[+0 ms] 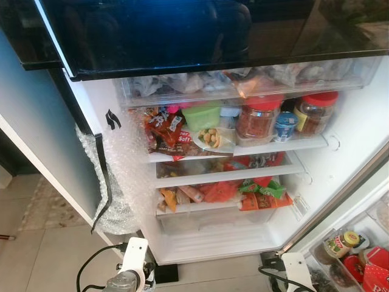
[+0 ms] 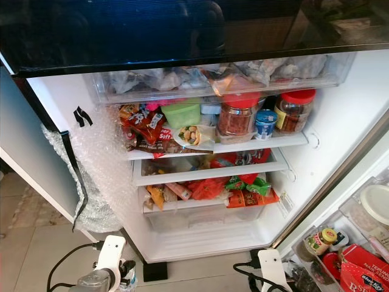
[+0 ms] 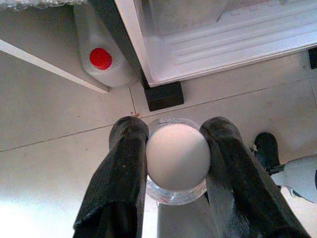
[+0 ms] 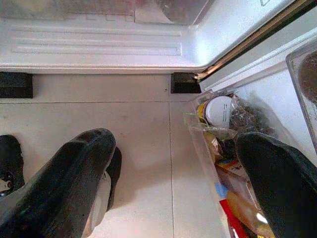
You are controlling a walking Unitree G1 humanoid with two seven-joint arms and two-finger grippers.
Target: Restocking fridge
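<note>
My left end effector (image 3: pixel 176 163) is clamped on a clear jar with a white lid (image 3: pixel 177 157), held low over the tiled floor (image 3: pixel 59 129) before the open fridge (image 1: pixel 243 237). My right end effector (image 4: pixel 183 183) is open, empty, beside the door bin (image 4: pixel 218 144). Fridge shelves (image 1: pixel 243 149) are stocked.
</note>
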